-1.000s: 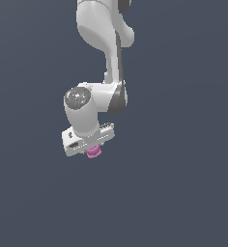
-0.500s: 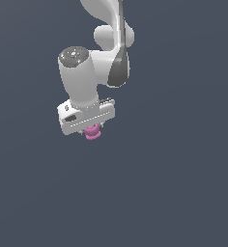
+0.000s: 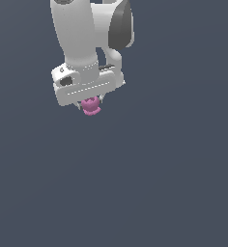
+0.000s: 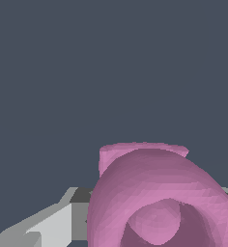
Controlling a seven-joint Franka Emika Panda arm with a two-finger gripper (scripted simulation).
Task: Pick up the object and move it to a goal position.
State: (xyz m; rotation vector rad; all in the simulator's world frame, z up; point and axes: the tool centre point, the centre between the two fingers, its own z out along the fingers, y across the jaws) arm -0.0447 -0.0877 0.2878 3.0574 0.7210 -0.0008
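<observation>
The object (image 3: pixel 91 106) is a small pink-purple knobbly thing. In the exterior view it hangs just under the white hand of my gripper (image 3: pixel 90 104), high in the picture and well off the ground. My gripper is shut on it; the fingers are mostly hidden behind the hand and the object. In the wrist view the object (image 4: pixel 157 198) fills much of the picture, showing its round ringed top, with a grey finger (image 4: pixel 58 223) beside it.
A plain dark grey ground (image 3: pixel 149 183) fills the rest of both views. The white arm with its dark joint (image 3: pixel 121 26) rises out of the exterior view's top.
The arm has moved upward in the exterior view and looms larger, carrying the object with it. The grip on the object has not changed.
</observation>
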